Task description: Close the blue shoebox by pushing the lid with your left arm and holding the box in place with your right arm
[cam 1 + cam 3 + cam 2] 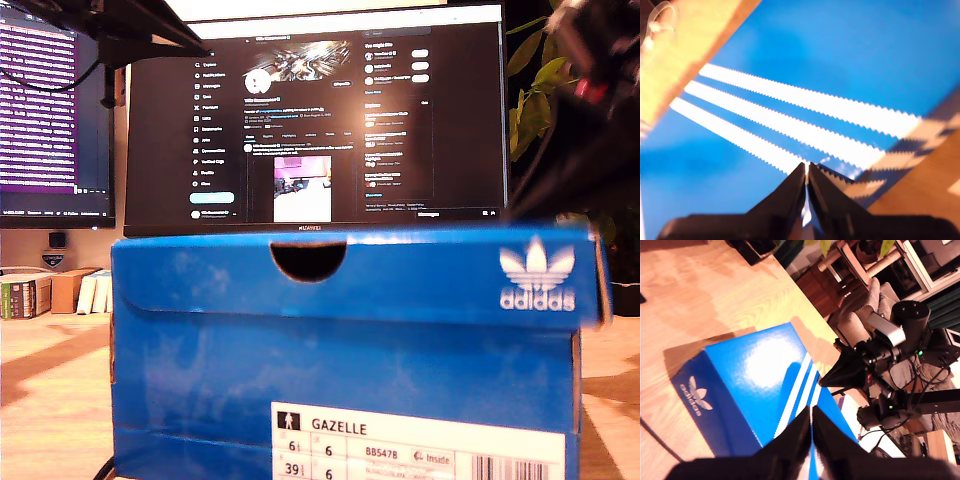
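Exterior view: box point(345, 350) on the table point(50, 390), lid point(360, 270) down.
Above the lid, our first gripper point(811, 421) and second gripper point(806, 170) have jaws pressed together, empty, likely for pushing it flat.

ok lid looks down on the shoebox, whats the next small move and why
Probably lift both grippers straight off. The lid appears seated, its front flap overlapping the shoebox in the exterior view. My first gripper and my second gripper are both shut over the striped top, so little seems left to push.
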`<control>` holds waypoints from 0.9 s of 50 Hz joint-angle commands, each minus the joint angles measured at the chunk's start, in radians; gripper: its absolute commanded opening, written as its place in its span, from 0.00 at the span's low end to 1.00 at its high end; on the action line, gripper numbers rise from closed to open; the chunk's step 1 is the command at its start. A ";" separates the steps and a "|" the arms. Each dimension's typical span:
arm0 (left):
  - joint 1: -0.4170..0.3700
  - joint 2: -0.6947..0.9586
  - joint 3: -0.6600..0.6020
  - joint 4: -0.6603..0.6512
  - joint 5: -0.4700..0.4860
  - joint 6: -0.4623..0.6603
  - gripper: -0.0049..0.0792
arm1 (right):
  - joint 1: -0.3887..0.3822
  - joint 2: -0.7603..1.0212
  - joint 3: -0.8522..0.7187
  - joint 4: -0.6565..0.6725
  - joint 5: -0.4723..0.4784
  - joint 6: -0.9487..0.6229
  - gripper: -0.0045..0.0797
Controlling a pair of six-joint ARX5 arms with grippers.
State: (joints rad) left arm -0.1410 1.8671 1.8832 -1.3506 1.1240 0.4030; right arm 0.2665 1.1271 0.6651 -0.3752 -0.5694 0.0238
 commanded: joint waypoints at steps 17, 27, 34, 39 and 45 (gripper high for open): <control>0.054 -0.174 0.010 0.083 -0.114 0.053 0.04 | -0.146 -0.212 0.002 0.163 0.216 -0.021 0.04; 0.137 -0.309 0.010 0.142 -0.239 0.016 0.04 | -0.301 -0.337 0.047 0.232 0.248 -0.026 0.04; 0.208 -0.405 0.010 0.216 -0.269 0.014 0.04 | -0.384 -0.369 0.124 0.262 0.268 -0.061 0.04; 0.246 -0.471 0.010 0.290 -0.271 -0.021 0.04 | -0.429 -0.369 0.198 0.257 0.268 -0.078 0.04; 0.254 -0.542 0.011 0.351 -0.300 -0.038 0.04 | -0.425 -0.364 0.271 0.272 0.266 -0.077 0.04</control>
State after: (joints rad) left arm 0.1165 1.3682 1.8866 -1.0206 0.8257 0.3721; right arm -0.1673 0.7616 0.9230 -0.1123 -0.3027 -0.0509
